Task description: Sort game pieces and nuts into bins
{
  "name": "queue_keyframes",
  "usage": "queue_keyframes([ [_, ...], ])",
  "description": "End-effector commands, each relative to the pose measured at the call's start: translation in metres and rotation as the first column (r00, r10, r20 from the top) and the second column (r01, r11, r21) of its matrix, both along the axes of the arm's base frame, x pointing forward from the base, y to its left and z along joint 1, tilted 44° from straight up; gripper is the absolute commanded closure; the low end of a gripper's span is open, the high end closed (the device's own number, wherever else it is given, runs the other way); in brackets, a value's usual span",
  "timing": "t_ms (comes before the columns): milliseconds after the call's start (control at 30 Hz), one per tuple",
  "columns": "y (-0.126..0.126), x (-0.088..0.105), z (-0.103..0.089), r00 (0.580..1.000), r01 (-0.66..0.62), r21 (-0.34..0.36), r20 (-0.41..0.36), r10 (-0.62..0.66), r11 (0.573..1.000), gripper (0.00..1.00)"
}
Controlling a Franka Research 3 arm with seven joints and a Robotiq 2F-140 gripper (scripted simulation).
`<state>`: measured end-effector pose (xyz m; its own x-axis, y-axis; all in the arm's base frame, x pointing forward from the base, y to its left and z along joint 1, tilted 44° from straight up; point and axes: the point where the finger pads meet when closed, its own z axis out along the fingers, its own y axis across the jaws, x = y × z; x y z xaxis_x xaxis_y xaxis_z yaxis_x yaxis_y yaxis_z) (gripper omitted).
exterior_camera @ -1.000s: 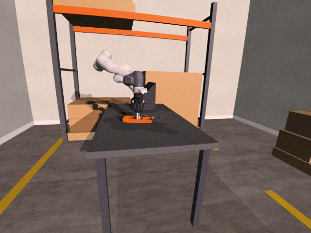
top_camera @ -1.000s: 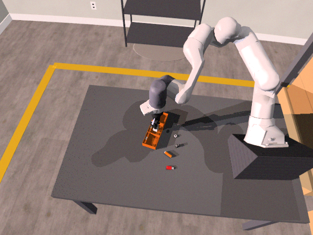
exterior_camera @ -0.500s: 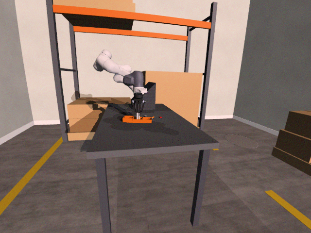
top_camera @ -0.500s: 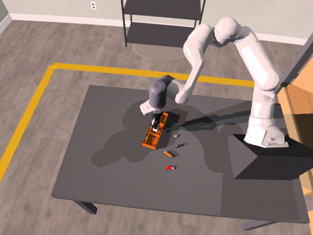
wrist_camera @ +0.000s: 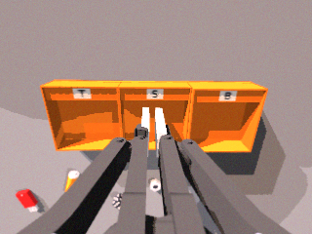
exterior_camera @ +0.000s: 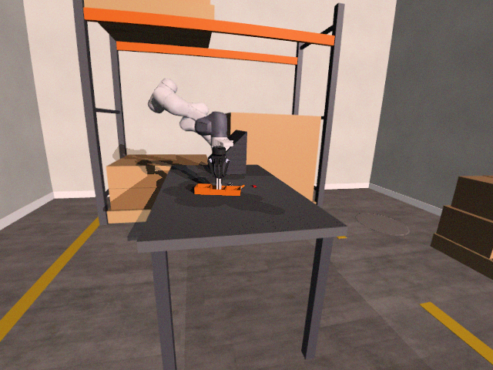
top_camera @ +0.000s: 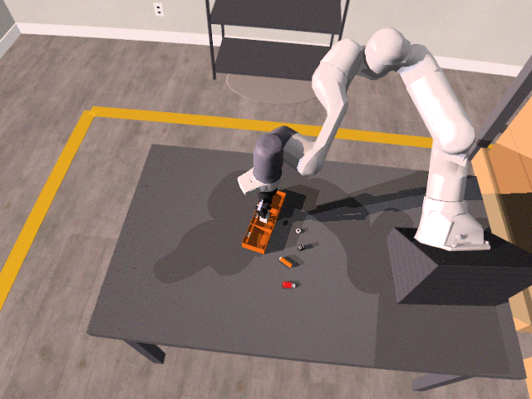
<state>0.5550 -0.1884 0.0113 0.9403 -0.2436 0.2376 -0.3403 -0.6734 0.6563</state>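
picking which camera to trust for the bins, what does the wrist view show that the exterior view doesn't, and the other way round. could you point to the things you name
Only wrist: the letters T, S and B on the orange three-part bin (exterior_camera: pixel 216 193) (wrist_camera: pixel 155 84), and the white ring-shaped piece (wrist_camera: pixel 155 184).

Only exterior: the arm's white links (exterior_camera: pixel 175 104), the table's legs and the tall rack (exterior_camera: pixel 333 79) behind.

Both: that bin, the gripper (exterior_camera: pixel 218 187) (wrist_camera: pixel 151 117) with its fingertips at the middle compartment, the red piece (exterior_camera: pixel 253 186) (wrist_camera: pixel 26 198) and part of the table (exterior_camera: pixel 239 223) (wrist_camera: pixel 156 39).
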Motion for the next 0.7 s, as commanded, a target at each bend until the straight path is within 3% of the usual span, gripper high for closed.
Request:
queue_keyframes([
  [0, 0.005, 0.0, 0.004, 1.0, -0.001, 0.0, -0.001, 0.001, 1.0, 0.95],
  [533, 0.018, 0.0, 0.017, 1.0, -0.001, 0.0, -0.001, 0.001, 1.0, 0.95],
  [667, 0.029, 0.0, 0.029, 1.0, -0.001, 0.0, -0.001, 0.001, 1.0, 0.95],
])
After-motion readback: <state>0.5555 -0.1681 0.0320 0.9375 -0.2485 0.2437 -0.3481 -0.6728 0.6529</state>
